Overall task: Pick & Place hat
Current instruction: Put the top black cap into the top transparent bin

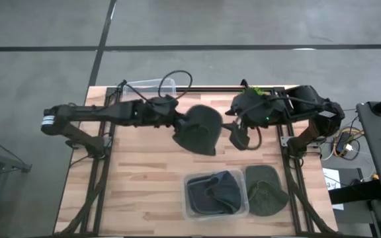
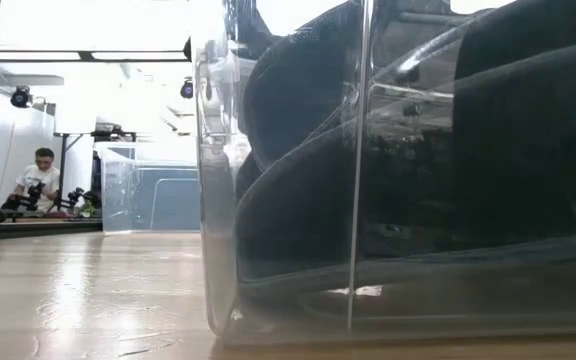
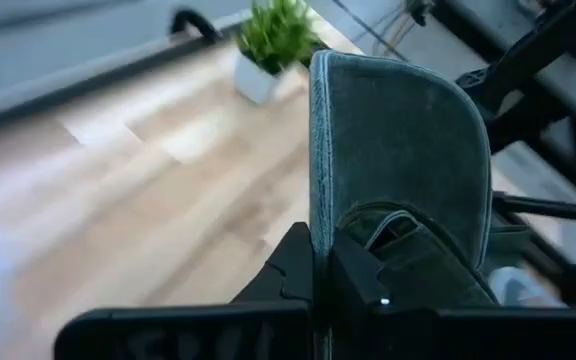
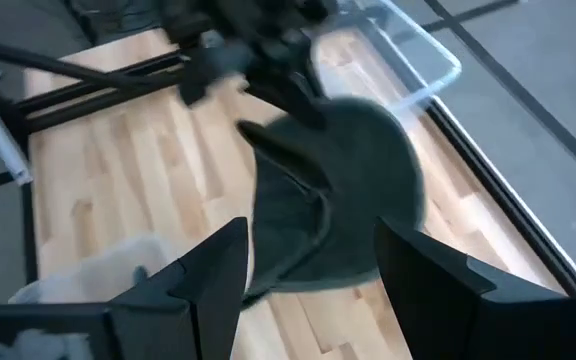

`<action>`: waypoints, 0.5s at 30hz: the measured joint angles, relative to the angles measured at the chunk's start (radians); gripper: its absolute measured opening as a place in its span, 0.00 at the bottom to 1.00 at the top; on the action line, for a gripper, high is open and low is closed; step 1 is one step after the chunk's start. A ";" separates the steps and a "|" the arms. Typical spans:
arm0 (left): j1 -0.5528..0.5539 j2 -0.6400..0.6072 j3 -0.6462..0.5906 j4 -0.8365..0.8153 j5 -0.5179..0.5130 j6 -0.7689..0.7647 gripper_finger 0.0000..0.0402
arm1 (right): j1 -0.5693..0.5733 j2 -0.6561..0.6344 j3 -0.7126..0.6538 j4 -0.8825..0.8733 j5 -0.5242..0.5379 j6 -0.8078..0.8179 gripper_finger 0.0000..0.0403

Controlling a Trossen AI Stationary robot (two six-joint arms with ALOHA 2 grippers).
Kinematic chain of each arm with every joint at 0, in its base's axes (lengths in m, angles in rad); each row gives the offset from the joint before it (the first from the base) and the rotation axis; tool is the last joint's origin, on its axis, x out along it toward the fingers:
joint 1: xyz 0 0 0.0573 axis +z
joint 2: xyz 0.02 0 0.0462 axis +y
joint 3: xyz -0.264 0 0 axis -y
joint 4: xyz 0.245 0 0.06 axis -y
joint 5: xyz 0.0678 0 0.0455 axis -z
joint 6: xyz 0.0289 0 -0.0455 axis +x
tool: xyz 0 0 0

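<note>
We see the left gripper [image 3: 320, 262], jaws clamped on a dark green hat [image 1: 199, 130], holding it above the pale wooden tabletop [image 1: 137, 185]; the right gripper [image 4: 308, 270] waits beside, jaws apart. Beyond, grey floor [image 1: 38, 39], and a seated person [image 2: 38, 182].

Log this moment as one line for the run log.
left pincer: shut on held hat, lifted mid-table | right pincer: open, empty, facing it | clear bin: holds dark hat | green hat: beside bin
</note>
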 joint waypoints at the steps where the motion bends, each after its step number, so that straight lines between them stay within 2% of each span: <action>1: -0.007 -0.006 0.024 -0.033 -0.026 0.023 0.02 | -0.014 0.000 -0.001 0.000 -0.001 0.001 0.52; 7: -0.062 -0.031 0.116 -0.081 -0.136 0.134 0.02 | -0.112 0.000 -0.007 0.004 -0.025 -0.026 0.52; 15: -0.142 -0.044 0.163 -0.105 -0.205 0.278 0.02 | -0.206 0.000 -0.022 0.068 -0.134 -0.216 0.52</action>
